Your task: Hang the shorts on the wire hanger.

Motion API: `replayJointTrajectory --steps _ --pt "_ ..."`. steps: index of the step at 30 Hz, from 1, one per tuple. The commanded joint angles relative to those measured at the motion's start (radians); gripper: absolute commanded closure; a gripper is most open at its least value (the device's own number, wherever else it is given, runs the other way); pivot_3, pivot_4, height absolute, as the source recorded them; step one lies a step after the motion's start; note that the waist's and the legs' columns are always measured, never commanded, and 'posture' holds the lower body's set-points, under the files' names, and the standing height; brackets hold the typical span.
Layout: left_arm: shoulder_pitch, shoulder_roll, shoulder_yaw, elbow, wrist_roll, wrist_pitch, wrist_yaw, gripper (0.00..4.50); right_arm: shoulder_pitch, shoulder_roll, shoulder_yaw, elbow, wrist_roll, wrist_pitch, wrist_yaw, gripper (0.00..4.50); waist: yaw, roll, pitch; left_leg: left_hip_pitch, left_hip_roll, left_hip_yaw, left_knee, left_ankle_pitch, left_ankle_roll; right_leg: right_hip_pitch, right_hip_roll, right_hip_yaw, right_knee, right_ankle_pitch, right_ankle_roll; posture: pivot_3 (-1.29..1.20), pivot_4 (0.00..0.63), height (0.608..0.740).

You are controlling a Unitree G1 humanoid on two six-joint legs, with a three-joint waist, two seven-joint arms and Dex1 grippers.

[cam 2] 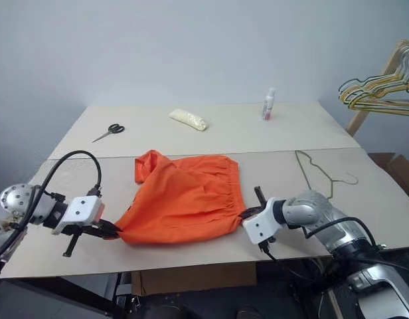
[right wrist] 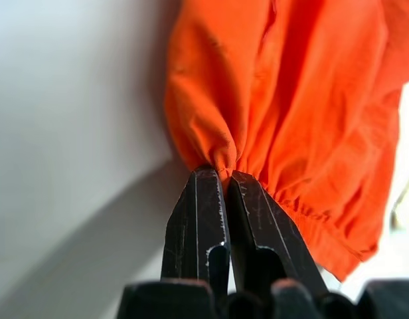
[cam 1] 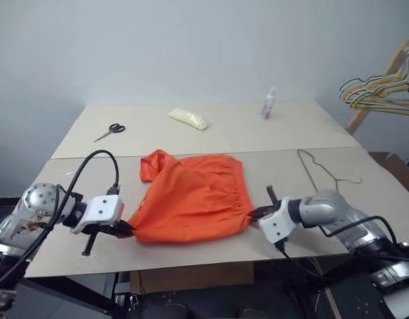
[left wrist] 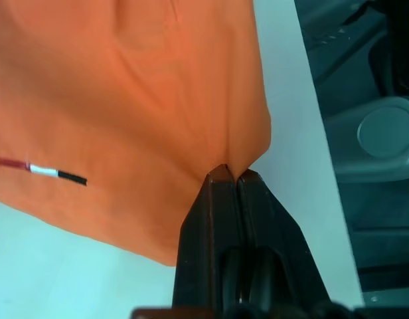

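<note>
shorts (cam 1: 191,196) flat on near table (cam 1: 364,199) centre | my left gripper (left wrist: 231,176) pinching near-left corner | my right gripper (right wrist: 223,174) clamped on near-right waistband end | wire hanger (cam 1: 324,174) lying right

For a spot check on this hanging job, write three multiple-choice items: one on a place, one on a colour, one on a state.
1. Where does the wire hanger lie?
A. on the table, to the right of the shorts
B. on top of the shorts
C. beside the scissors

2. What colour are the shorts?
A. blue
B. orange
C. white

3. How do the two grippers stand?
A. both open
B. one open
C. both shut on the shorts

Key: 1 A, the hanger lies clear of the fabric; 2 B, bright orange; 3 C, the left gripper and the right gripper each pinch an edge.
</note>
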Motion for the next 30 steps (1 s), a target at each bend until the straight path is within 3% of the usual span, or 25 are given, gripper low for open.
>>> replayJointTrajectory --steps 1,4,6,8,11,15,17,20,23,25,30 --pt "0.075 0.061 0.069 -0.102 -0.062 0.071 -0.011 4.50 0.076 -0.096 -0.078 -0.232 0.169 0.138 0.105 4.49 0.001 0.000 0.001 -0.001 0.000 0.000 0.000 -0.001 0.001 -0.001 0.000 0.000 0.000 0.000 0.000 0.21 0.000 0.740" --pt "0.169 0.108 0.127 -0.178 -0.117 0.137 -0.026 4.50 0.150 -0.169 -0.136 -0.415 0.351 0.296 0.174 4.49 -0.002 -0.001 0.003 -0.002 0.001 0.000 0.000 -0.001 0.002 -0.002 0.000 0.000 0.000 -0.001 0.000 0.21 0.000 0.740" --pt "0.188 0.116 0.142 -0.191 -0.128 0.145 -0.022 4.50 0.161 -0.173 -0.158 -0.464 0.391 0.366 0.174 4.49 -0.002 -0.002 0.004 0.000 0.002 0.000 0.000 -0.001 0.002 0.000 0.000 0.000 0.000 -0.001 0.000 0.21 0.000 0.740" --pt "0.133 0.074 0.123 -0.166 -0.100 0.137 0.039 4.50 0.097 -0.103 -0.175 -0.461 0.417 0.534 0.111 4.49 0.000 -0.002 0.004 0.003 0.003 0.000 0.000 -0.002 0.002 0.003 0.000 -0.001 0.001 -0.001 0.001 0.20 0.000 0.740" --pt "-0.055 -0.069 0.072 -0.081 -0.007 0.136 0.226 4.50 -0.069 0.024 -0.190 -0.361 0.379 0.743 -0.011 4.49 0.009 -0.002 0.007 0.005 0.004 0.000 0.001 -0.001 0.001 0.006 0.001 -0.002 0.002 -0.003 -0.001 0.19 0.000 0.740" --pt "-0.455 -0.346 0.062 0.156 0.187 0.165 0.702 4.50 -0.393 0.215 -0.229 -0.063 0.242 0.950 -0.337 4.49 0.042 -0.009 0.009 0.007 -0.003 -0.002 0.003 0.003 -0.006 0.006 0.000 -0.002 0.010 0.000 0.000 0.18 0.000 0.740" --pt "-0.640 -0.431 0.115 0.274 0.257 0.129 0.959 4.50 -0.537 0.279 -0.266 0.102 0.140 0.889 -0.606 4.49 0.051 -0.014 0.007 0.003 -0.005 -0.003 0.002 0.007 -0.012 -0.002 -0.001 -0.002 0.014 0.002 -0.002 0.17 0.000 0.740" --pt "-0.805 -0.488 0.238 0.316 0.195 0.062 1.120 4.50 -0.663 0.323 -0.345 0.214 0.084 0.731 -0.897 4.49 0.044 -0.018 0.004 -0.016 -0.005 -0.001 -0.003 0.014 -0.024 -0.029 -0.001 -0.003 0.019 0.003 -0.005 0.17 0.000 0.740" --pt "-0.854 -0.482 0.334 0.268 0.088 -0.002 1.107 4.50 -0.672 0.311 -0.363 0.190 0.061 0.627 -0.965 4.49 0.005 -0.018 0.003 -0.018 -0.007 0.000 -0.018 0.014 -0.026 -0.041 -0.004 -0.009 0.019 0.003 -0.006 0.17 0.000 0.740" --pt "-0.816 -0.454 0.369 0.198 -0.019 0.046 1.003 4.50 -0.629 0.306 -0.353 0.152 0.080 0.586 -0.924 4.49 -0.036 -0.017 0.002 -0.017 -0.009 -0.003 -0.021 0.014 -0.026 -0.044 -0.006 -0.015 0.019 0.003 -0.006 0.17 0.000 0.740" --pt "-0.513 -0.287 0.343 0.007 -0.178 0.090 0.629 4.50 -0.434 0.241 -0.222 0.063 0.022 0.435 -0.762 4.49 -0.114 -0.017 0.001 -0.014 -0.018 -0.016 -0.032 0.013 -0.025 -0.044 -0.014 -0.023 0.013 0.003 -0.006 0.19 0.000 0.740"
